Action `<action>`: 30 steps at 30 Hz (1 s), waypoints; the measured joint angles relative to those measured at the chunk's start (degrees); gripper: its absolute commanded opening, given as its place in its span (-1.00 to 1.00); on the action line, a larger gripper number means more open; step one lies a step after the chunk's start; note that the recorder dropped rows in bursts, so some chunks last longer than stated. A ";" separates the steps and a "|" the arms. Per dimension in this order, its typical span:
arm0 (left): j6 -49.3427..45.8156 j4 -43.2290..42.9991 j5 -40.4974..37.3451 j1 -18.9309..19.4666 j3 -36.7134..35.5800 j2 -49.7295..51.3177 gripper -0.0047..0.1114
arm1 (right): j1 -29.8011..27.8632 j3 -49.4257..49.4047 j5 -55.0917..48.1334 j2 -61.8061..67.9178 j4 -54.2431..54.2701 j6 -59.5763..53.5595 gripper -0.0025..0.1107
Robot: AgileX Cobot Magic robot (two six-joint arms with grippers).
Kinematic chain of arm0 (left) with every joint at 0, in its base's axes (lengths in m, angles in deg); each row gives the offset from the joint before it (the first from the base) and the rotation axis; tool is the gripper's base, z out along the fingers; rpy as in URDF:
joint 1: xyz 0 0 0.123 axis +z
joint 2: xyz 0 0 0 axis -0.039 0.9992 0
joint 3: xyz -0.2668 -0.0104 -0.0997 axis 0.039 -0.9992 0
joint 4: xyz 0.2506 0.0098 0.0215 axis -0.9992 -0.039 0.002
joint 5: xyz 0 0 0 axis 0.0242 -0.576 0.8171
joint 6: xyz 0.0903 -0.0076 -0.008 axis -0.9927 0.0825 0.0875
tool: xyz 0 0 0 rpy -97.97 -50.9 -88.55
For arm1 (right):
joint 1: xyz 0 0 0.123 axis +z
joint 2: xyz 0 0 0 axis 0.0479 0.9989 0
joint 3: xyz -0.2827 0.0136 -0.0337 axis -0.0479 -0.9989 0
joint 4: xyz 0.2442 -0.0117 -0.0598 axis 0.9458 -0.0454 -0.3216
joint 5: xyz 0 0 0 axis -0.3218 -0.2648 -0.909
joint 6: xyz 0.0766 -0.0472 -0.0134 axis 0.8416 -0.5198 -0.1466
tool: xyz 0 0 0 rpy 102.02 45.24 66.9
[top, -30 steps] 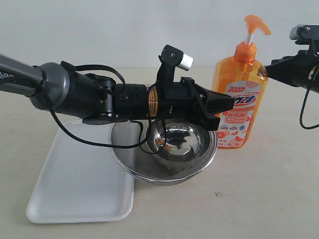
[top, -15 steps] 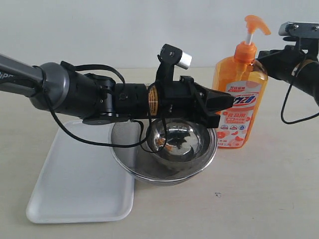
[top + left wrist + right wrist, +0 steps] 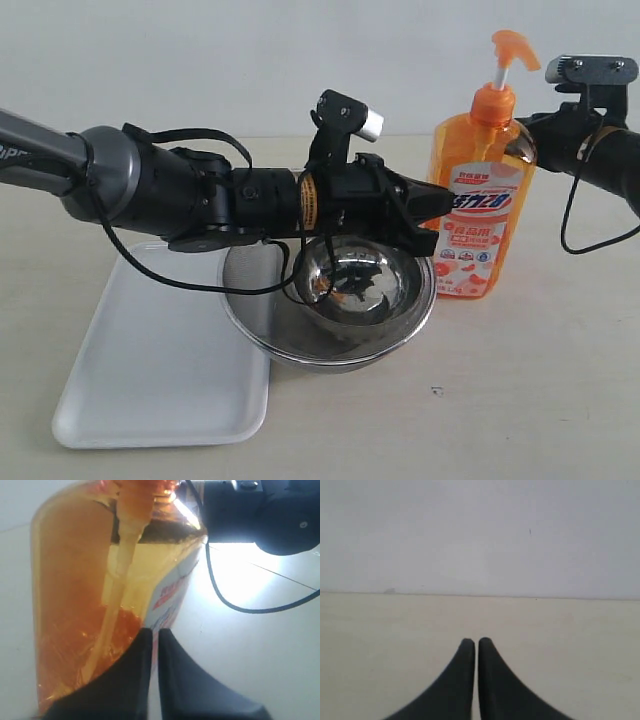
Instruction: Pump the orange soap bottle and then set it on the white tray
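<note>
Above the steel bowl [image 3: 270, 335], left hand [image 3: 462, 203], shut and empty, rests tips against orange soap bottle [image 3: 490, 160], probably bracing it; right hand [image 3: 476, 642] shut, empty.

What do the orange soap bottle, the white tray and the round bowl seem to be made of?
The orange soap bottle looks like glossy translucent plastic: its inner tube shows through the wall. The white tray seems smooth plastic, perhaps melamine: plain white with a soft sheen. The round bowl looks like polished steel, as it mirrors things; its outer wall may be fine mesh.
</note>
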 measured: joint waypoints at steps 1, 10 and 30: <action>-0.26 0.44 -0.10 0.00 0.00 0.04 -0.84 | 0.00 -0.29 -0.26 -0.28 -0.20 0.19 -0.96; -1.64 2.18 -0.45 -0.02 2.03 2.53 -0.84 | -0.22 -4.95 -0.68 -5.61 -0.28 0.09 -0.96; -1.75 2.33 -0.23 0.09 2.27 2.50 -0.84 | -5.45 -10.05 -4.20 -12.27 6.73 -4.06 -0.96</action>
